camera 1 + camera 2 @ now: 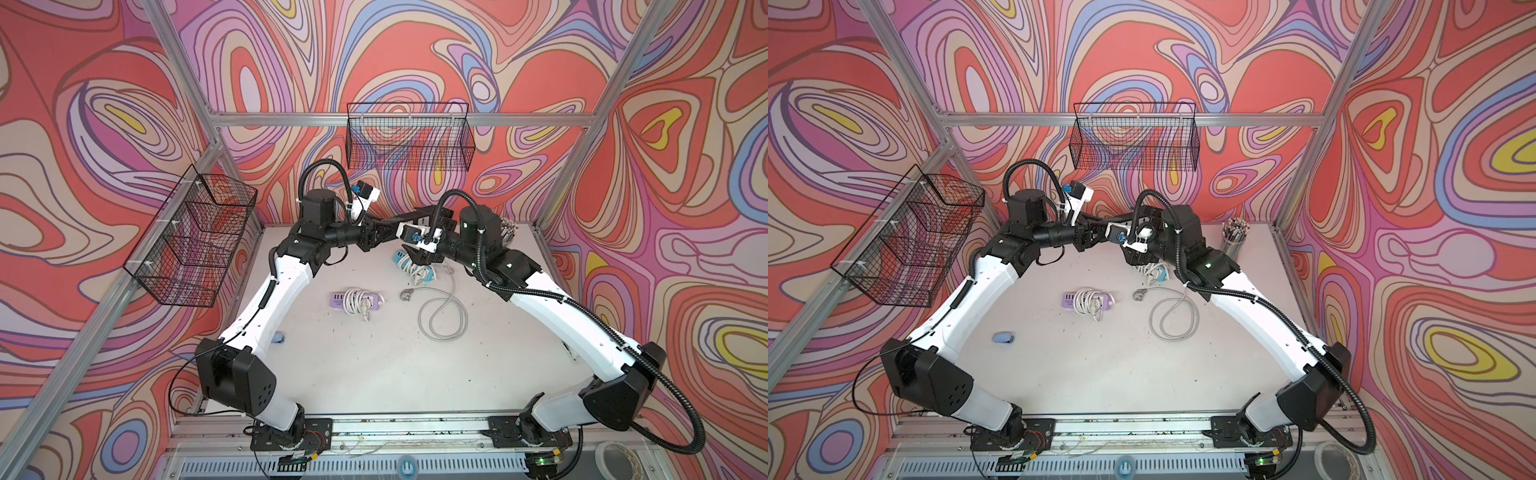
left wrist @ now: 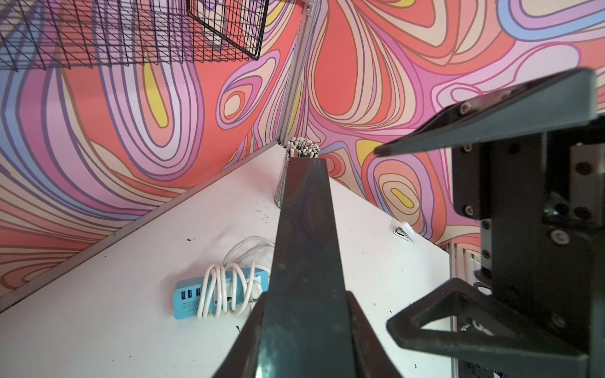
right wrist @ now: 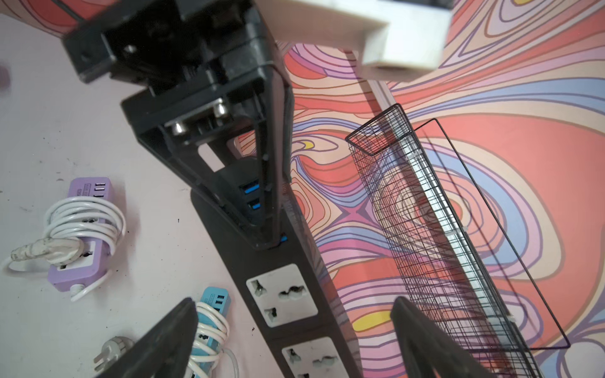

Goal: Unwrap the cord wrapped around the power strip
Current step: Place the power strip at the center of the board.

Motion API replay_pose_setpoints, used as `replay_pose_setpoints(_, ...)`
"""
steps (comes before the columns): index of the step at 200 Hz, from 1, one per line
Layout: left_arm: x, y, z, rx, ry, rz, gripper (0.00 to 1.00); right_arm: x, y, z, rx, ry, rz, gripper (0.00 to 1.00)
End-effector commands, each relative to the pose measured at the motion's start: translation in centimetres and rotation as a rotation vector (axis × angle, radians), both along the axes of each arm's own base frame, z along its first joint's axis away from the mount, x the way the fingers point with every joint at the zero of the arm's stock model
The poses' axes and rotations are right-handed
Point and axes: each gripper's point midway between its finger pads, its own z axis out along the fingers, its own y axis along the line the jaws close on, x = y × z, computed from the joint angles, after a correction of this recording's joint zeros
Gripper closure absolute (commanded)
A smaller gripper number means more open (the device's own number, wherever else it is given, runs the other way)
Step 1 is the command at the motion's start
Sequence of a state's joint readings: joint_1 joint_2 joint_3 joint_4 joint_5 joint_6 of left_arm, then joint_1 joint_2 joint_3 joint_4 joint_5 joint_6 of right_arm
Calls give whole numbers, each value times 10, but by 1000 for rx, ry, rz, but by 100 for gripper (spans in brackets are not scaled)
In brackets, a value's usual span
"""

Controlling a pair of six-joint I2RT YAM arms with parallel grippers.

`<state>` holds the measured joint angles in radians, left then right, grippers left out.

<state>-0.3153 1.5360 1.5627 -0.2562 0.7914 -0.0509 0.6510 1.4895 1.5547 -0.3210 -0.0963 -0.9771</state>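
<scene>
Forward from their bases on the near edge of the bench [image 1: 374,374], both arms rise outward, bend at the elbow and angle inward, so their wrists meet above the far edge near its middle.

The left gripper [image 3: 270,240] points across toward the right arm and is clamped on one end of a black power strip [image 2: 306,229], the end with blue USB ports. It holds the strip clear of the bench, roughly level, with its length running toward the far right corner, where a cup of pencils [image 1: 1235,237] stands.

The right gripper [image 3: 294,301] faces the left one with its jaws spread wide. In the right wrist view the black strip runs between its fingers [image 3: 170,333] with a gap on each side, so they do not touch it.

Below the right gripper, near the far edge and right of the middle, lies a blue power strip [image 2: 186,299] with a white cord [image 2: 222,291] coiled around it. A purple power strip [image 1: 338,298], also wound in white cord, lies near the middle of the bench. Between it and the right arm a loose grey cord [image 1: 442,316] loops flat, and its plug [image 1: 405,295] rests just beside the blue strip.
</scene>
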Motion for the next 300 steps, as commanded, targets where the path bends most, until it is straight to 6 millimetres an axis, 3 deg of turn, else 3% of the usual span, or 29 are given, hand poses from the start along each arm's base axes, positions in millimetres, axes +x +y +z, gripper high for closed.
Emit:
replay_pose_setpoints(1,-18,4,33,-1,-125,-15,100,2,3,-13,-105,-9,-2,5)
replay_pose_setpoints(26,-20,4,36,-2,-131,-23,100,11,5,-19,-137,-33,-25,7)
replay_pose_setpoints(78,-24,3,33,4,-111,-37,100,28,2,-10,-140,-193,-85,16)
replay_pose_setpoints(102,-25,2,35,-1,-113,-44,100,32,3,-11,-152,-196,-95,30)
replay_pose_setpoints(136,-25,3,35,0,-114,-44,100,36,2,-7,-139,-211,-114,68)
replay_pose_setpoints(176,-21,7,34,2,-116,-4,100,34,1,-8,-136,-212,-113,73)
replay_pose_setpoints(183,-18,9,39,-12,-139,13,86,33,0,-8,-133,-209,-113,74)
replay_pose_setpoints(196,-13,16,42,-31,-150,56,47,31,-1,-11,-131,-193,-115,75)
replay_pose_setpoints(205,-8,23,45,-41,-159,97,28,31,-2,-13,-126,-176,-120,75)
replay_pose_setpoints(208,-6,26,46,-45,-165,113,7,30,-3,-14,-123,-169,-123,75)
replay_pose_setpoints(211,-4,30,47,-48,-171,131,1,31,-3,-16,-122,-162,-127,75)
replay_pose_setpoints(257,18,98,69,-132,-263,435,0,36,-24,-48,-20,94,-253,74)
replay_pose_setpoints(275,20,114,73,-131,-286,505,0,43,-50,-68,56,277,-350,73)
replay_pose_setpoints(300,19,119,74,-117,-303,536,0,51,-94,-104,129,467,-535,73)
